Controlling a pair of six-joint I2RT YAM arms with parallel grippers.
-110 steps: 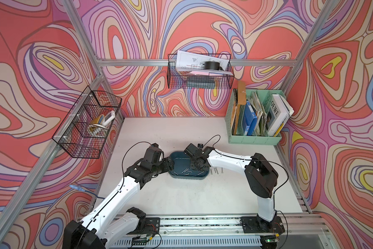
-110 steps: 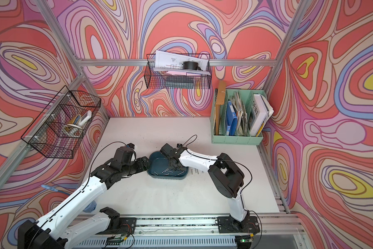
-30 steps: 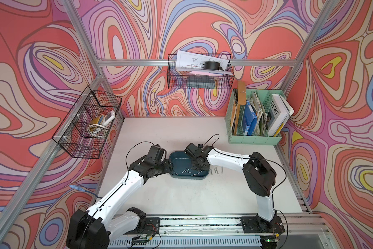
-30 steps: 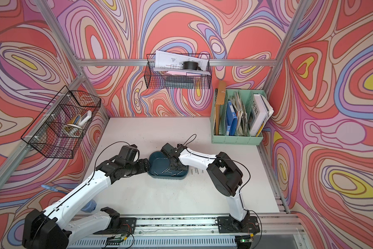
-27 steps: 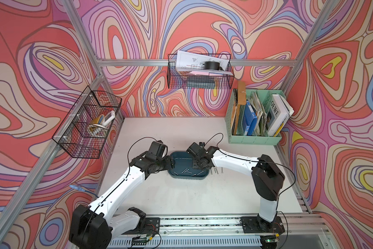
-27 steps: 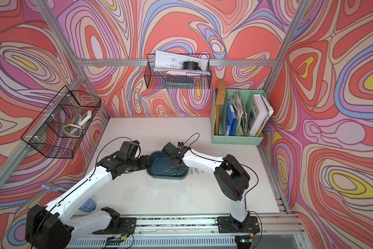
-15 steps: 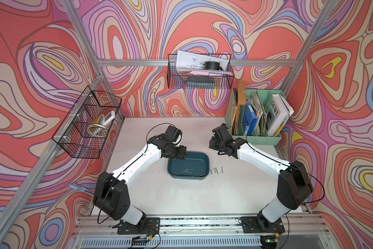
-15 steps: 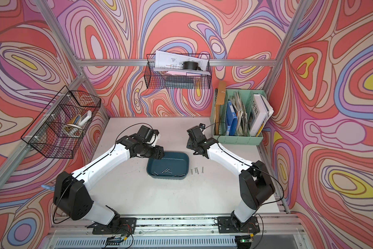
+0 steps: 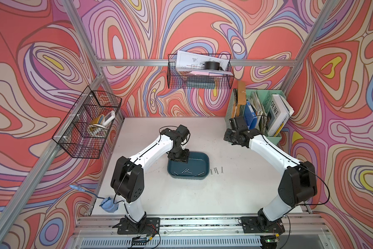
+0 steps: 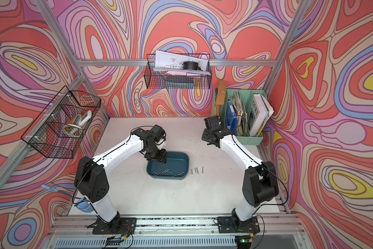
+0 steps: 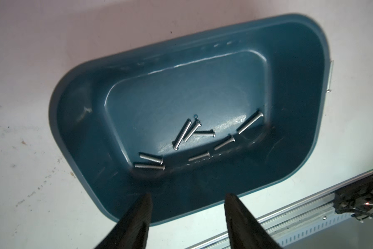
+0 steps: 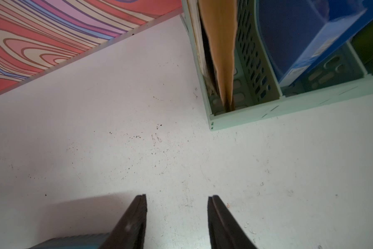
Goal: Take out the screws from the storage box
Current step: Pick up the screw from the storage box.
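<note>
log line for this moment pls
left hand: open over storage box | right hand: open by file organizer | screws: several in box, four on table

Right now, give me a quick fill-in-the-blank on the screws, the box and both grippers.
1. On the table beside the storage box lie ___ screws.
2. The left gripper hangs above the storage box, empty, with its jaws ___.
3. The right gripper is over bare table, close to the mint green ___.
4. By the left wrist view, ___ more screws lie inside the storage box.

Missing words: four; open; file organizer; eight.
</note>
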